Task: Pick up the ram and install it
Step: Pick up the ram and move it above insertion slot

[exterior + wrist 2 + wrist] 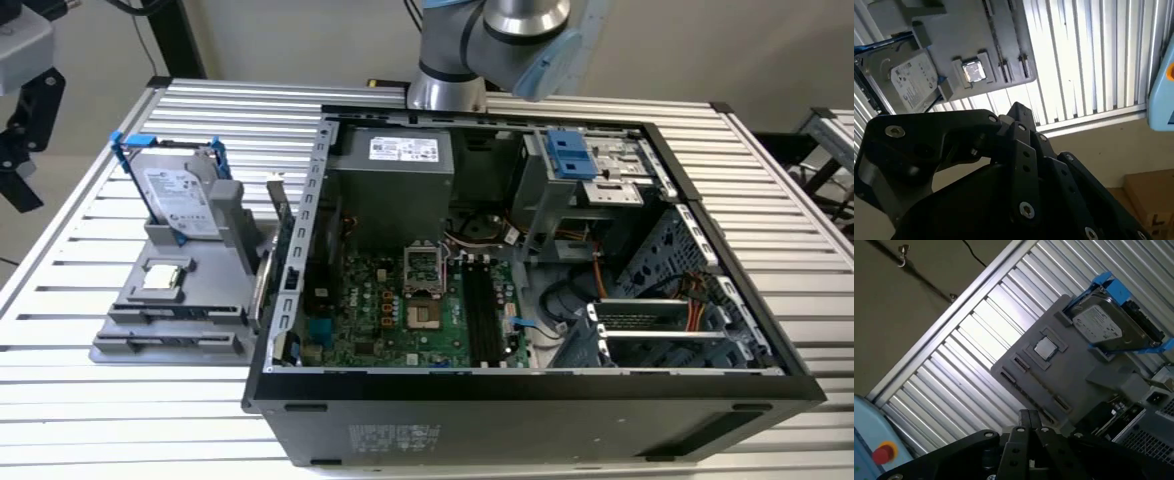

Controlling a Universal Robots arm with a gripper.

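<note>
First wrist view, gripper (1028, 416): jaws together, empty, well above grey holder tray (1079, 390).
Ram (276, 203): on edge in the tray, in the long slots in front of the CPU; untouched.
Memory slots (483, 312): apparently vacant.
Progress: judged at outset; pick-up and installation both outstanding.
Arm (461, 45): raised at the far left edge in the exterior view.
</note>
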